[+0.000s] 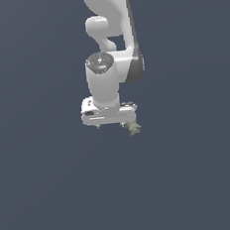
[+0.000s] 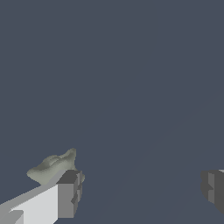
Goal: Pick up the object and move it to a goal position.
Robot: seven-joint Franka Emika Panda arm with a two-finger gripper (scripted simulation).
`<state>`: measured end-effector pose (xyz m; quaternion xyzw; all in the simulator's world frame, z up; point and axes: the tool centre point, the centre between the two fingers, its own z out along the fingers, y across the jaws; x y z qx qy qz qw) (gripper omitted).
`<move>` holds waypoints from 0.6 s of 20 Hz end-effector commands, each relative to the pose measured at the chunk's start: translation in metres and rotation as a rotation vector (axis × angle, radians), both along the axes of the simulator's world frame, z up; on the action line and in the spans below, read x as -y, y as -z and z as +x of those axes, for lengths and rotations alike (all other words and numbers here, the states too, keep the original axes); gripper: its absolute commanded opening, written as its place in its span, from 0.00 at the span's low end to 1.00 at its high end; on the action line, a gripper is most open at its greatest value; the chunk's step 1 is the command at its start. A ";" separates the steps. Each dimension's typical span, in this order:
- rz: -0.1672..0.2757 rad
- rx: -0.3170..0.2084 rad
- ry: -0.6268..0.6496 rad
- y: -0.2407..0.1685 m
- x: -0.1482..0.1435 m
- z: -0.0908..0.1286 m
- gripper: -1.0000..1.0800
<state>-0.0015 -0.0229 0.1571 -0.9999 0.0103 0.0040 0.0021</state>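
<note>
Desk surface is filling nearly everything I am looking at, a flat dark slate-blue expanse with no marker for the goal that I can find. Over it the white arm is reaching down, its wrist pointing straight at the desk, probably so the fingers can come at the piece from above. At its end the gripper is hanging with its fingers spread wide; in the wrist view one dark pad is sitting at one side and the other far across, with bare desk between them, so nothing is being held. The object, a small lumpy olive-grey piece, is lying at the exterior view's right end of the gripper. In the wrist view it is sitting just beyond the outer side of one finger rather than in the gap, seemingly touching or nearly touching it, though I cannot tell which. To my eye the grasp is not yet lined up: the hand would need shifting sideways until the piece is lying between the pads before closing.
</note>
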 end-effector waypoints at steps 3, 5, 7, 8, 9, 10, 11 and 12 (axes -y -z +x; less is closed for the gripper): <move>0.002 -0.001 0.004 0.001 0.001 0.000 0.96; 0.008 -0.005 0.016 0.003 0.004 -0.001 0.96; 0.016 -0.011 0.037 0.007 0.010 -0.002 0.96; 0.020 -0.014 0.047 0.008 0.012 -0.002 0.96; 0.023 -0.015 0.054 0.008 0.014 -0.002 0.96; 0.024 -0.017 0.060 0.008 0.016 -0.002 0.96; 0.025 -0.017 0.063 0.008 0.017 -0.002 0.96; 0.025 -0.017 0.063 0.008 0.017 -0.002 0.96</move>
